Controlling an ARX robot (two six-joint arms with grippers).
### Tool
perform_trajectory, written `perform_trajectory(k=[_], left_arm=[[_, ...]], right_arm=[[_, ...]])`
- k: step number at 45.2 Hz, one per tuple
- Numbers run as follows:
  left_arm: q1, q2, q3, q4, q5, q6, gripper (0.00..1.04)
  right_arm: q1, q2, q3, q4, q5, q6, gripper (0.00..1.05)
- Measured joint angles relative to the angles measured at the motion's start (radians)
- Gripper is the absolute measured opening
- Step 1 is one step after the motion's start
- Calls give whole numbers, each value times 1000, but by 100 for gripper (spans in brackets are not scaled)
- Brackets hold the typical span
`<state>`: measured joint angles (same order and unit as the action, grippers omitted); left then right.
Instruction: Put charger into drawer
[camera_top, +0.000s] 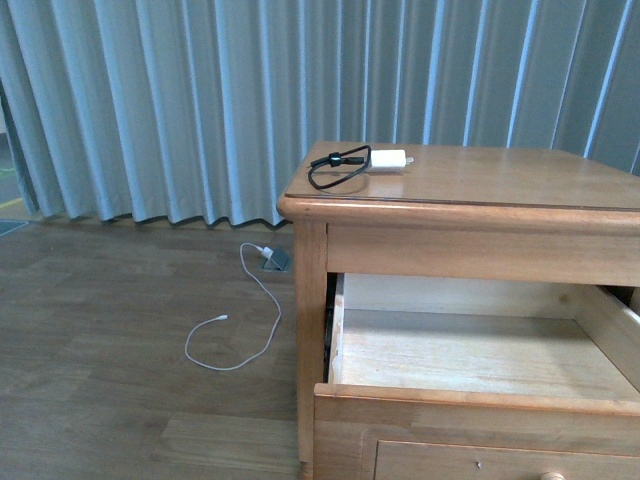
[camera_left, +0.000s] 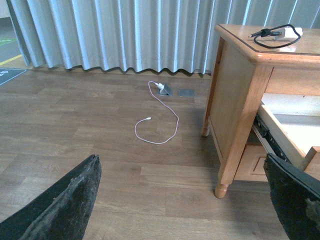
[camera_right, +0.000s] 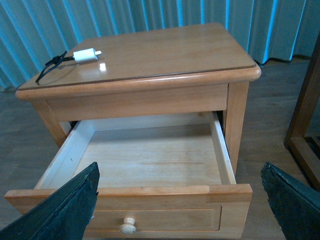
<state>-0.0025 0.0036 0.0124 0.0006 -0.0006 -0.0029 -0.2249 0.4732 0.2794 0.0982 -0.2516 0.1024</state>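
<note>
At nightstand (camera_top: 500, 182) far-left corner — charger (camera_top: 388, 159); drawer (camera_top: 470, 397) open

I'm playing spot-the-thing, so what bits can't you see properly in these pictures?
- Front view: the knob of the drawer is cut by the bottom edge.
- Wrist views: the left tool and right tool show only dark fingertips; frame edges cut the rest.
- Any print on the charger: too small everywhere.
</note>
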Motion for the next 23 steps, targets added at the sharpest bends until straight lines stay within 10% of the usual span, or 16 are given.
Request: perform_trajectory(k=[7, 20, 23], left_arm=[[0, 0, 0, 0, 0, 0, 99], [0, 0, 0, 0, 0, 0, 99], [0, 0, 0, 0, 0, 0, 99]], right_arm=[[1, -2, -3, 10, 8, -5, 95], [119, -122, -146, 115, 160, -93, 35], [188, -139, -159, 110, 240, -98, 40]])
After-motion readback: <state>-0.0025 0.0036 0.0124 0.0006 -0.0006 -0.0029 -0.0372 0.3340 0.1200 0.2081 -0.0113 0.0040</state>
